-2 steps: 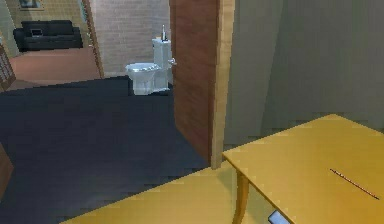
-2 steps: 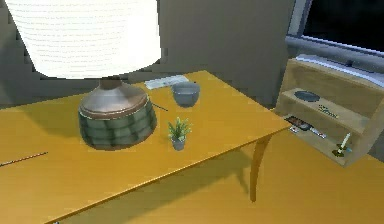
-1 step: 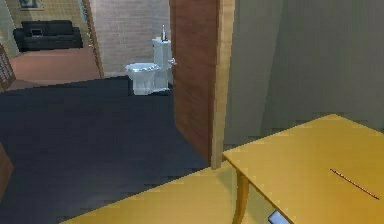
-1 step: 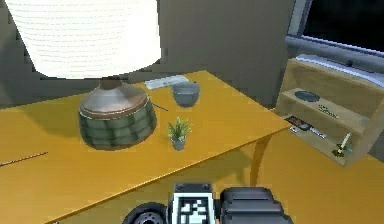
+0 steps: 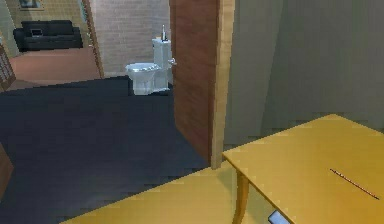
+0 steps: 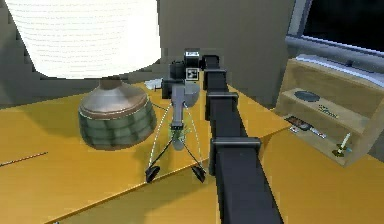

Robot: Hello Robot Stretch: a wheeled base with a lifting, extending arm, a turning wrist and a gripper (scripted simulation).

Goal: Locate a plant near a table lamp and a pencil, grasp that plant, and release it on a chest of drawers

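We're at the yellow worktop (image 6: pixel 60 190), right beside the table lamp (image 6: pixel 118 118) with its big white shade. The arm (image 6: pixel 238 165) reaches out across the worktop, and the gripper (image 6: pixel 176 173) hangs just beside the lamp's round base, its fingers (image 6: pixel 153 171) pointing down toward the surface.

Between those fingers there's a small green scrap (image 6: pixel 178 130). It could well be the plant, though it's too small to call for sure. The fingers are parted, not pressed on it. With the worktop right behind, the gripper holds nothing.

At the arm side view's left a thin dark line lies on the worktop, likely the pencil (image 6: pixel 22 159), and there's a similar line low in the forward view's right.

So the search looks done: lamp, probable pencil, right spot. The grasp is the step in hand, not confirmed. Ahead lie lifting clear, driving off, perhaps past the wooden door (image 5: pixel 195 70), finding a chest of drawers and setting the plant down.
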